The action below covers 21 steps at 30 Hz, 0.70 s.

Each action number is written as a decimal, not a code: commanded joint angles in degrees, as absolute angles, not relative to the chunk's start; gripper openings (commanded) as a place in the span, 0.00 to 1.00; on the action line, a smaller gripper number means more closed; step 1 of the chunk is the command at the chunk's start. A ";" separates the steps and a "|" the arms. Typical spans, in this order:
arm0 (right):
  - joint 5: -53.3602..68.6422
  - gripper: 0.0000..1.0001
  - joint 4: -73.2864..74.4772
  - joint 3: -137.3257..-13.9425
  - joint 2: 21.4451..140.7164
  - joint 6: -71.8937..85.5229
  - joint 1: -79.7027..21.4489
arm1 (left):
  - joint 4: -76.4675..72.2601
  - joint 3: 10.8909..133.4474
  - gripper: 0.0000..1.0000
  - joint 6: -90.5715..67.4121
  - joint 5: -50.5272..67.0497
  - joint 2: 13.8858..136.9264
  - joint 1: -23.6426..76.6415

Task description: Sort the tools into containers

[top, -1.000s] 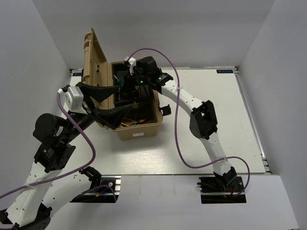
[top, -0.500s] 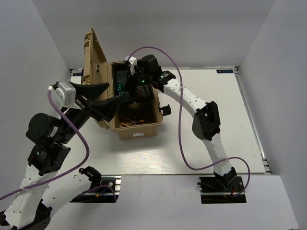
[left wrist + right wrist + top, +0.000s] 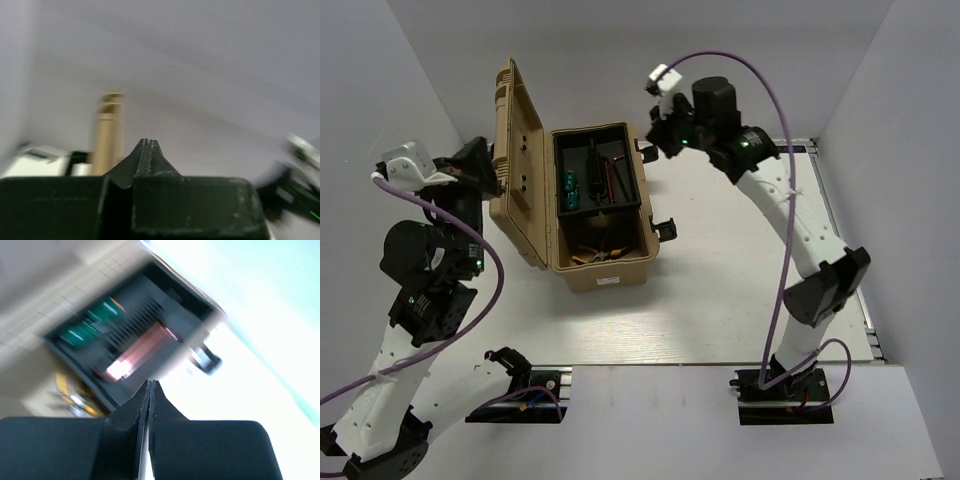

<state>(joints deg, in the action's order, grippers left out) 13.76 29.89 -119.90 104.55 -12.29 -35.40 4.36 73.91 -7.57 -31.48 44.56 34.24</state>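
The tan toolbox [image 3: 603, 272] stands open with its lid [image 3: 517, 160] upright on the left. Its black tray [image 3: 632, 190] holds two green-handled screwdrivers [image 3: 568, 187], thin black hex keys [image 3: 591, 168] and a red piece [image 3: 617, 178]. Yellow-handled pliers [image 3: 594, 255] lie in the lower compartment. My left gripper [image 3: 490, 170] is shut and empty, left of the lid and apart from it. Raised beside the box's far right corner, my right gripper [image 3: 656, 138] is shut with nothing in it. The right wrist view is blurred: screwdrivers [image 3: 92, 322], pliers [image 3: 70, 395], shut gripper [image 3: 150, 383]. Left gripper [image 3: 146, 142] faces the lid's edge [image 3: 110, 130].
The white table [image 3: 740, 260] lies right of the box, whose black latches [image 3: 665, 229] stick out on that side. White walls enclose the table on three sides. The right arm's purple cable [image 3: 775, 110] loops high over the back.
Both grippers have pulled out of the toolbox and shut. The left arm swung back to the left of the lid; the right arm rose up and to the right.
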 commanded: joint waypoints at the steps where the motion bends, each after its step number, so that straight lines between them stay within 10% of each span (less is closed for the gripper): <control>1: 1.85 0.00 37.33 -113.65 101.08 -16.70 -31.04 | 5.19 76.29 0.00 -1.95 -59.03 46.49 33.93; 10: 7.72 0.00 33.39 -85.45 81.66 -10.90 -22.69 | 4.29 77.34 0.00 16.52 -67.32 49.74 33.40; 21: 13.62 0.00 33.31 -73.57 67.16 -7.82 -18.63 | 48.96 77.01 0.09 -18.19 -59.77 53.88 32.78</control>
